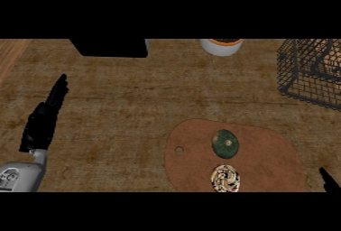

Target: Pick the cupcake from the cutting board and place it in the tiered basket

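A brown cutting board (266, 155) lies at the lower right of the counter. On it sit a dark green round item (226, 144) and, nearer the front edge, a cream and brown swirled round cupcake (226, 178). The black wire tiered basket (311, 72) stands at the upper right. My left hand (45, 118) rests open at the left, fingers straight and pointing up, far from the board. Only a black tip of my right hand (328, 179) shows at the lower right edge, just right of the board.
A white cup with a dark top (222, 45) stands at the back centre. A black box (110, 47) sits at the back left. A lighter wooden strip (12, 52) runs along the far left edge.
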